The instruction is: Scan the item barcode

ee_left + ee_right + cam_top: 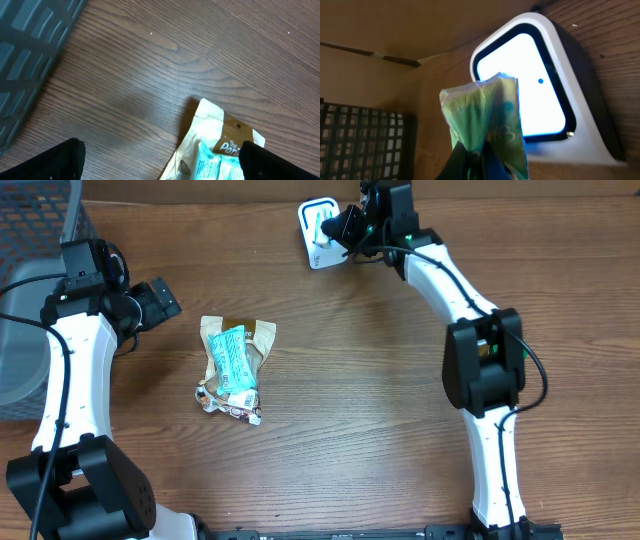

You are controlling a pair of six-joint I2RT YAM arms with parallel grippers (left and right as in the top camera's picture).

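Observation:
The item, a pale green crinkled packet (487, 115), is pinched by its lower end in my right gripper (482, 162), which is shut on it. It hangs right in front of the lit white window of the barcode scanner (540, 95). From overhead, the scanner (310, 252) stands at the table's far edge with the right gripper (345, 225) and packet (322, 222) against it. My left gripper (160, 300) is open and holds nothing, hovering left of a pile of snack packets (235, 370). Its dark fingers (50, 162) frame the pile's tan pouch (220, 130).
A dark mesh basket (45, 215) sits in the far left corner, and a grey bin (20, 370) lies along the left edge beside the left arm. The same mesh basket (365, 140) shows at the left of the right wrist view.

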